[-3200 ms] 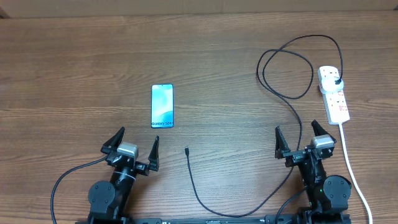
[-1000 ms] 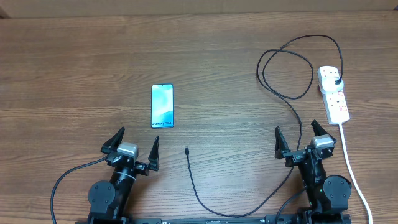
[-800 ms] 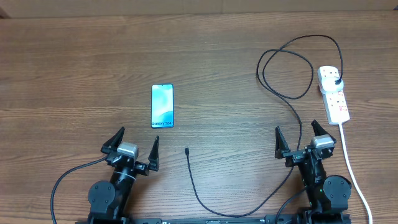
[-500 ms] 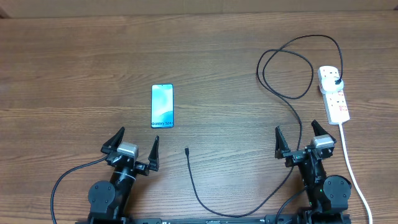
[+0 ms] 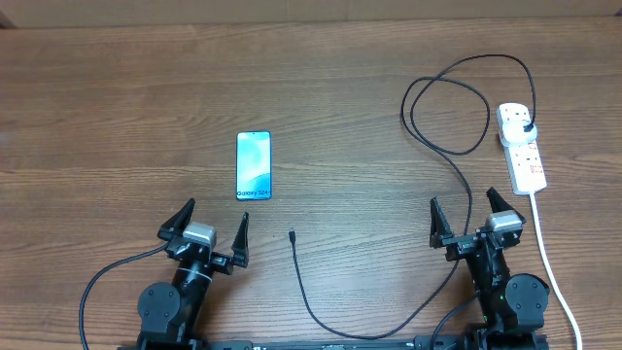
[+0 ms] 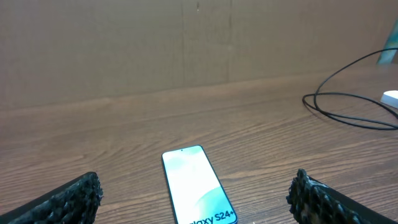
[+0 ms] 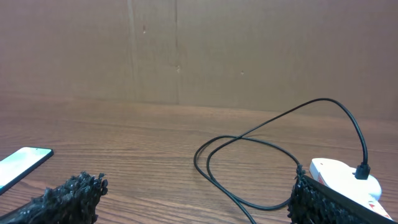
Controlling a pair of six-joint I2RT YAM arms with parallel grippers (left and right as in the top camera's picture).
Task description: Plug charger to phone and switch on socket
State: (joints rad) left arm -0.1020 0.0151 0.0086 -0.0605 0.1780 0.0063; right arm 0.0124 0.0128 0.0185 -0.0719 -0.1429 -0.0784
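Observation:
The phone lies flat on the wooden table, screen up, "Galaxy S24" at its near edge; it shows in the left wrist view and at the left edge of the right wrist view. The black charger cable loops from its plug in the white socket strip round to the front, its connector tip lying free below the phone. My left gripper is open and empty, just short of the phone. My right gripper is open and empty, with the cable ahead of it.
The socket's thick white cord runs down the right side past my right arm. The black cable passes between the arm bases along the front edge. A brown wall stands behind the table.

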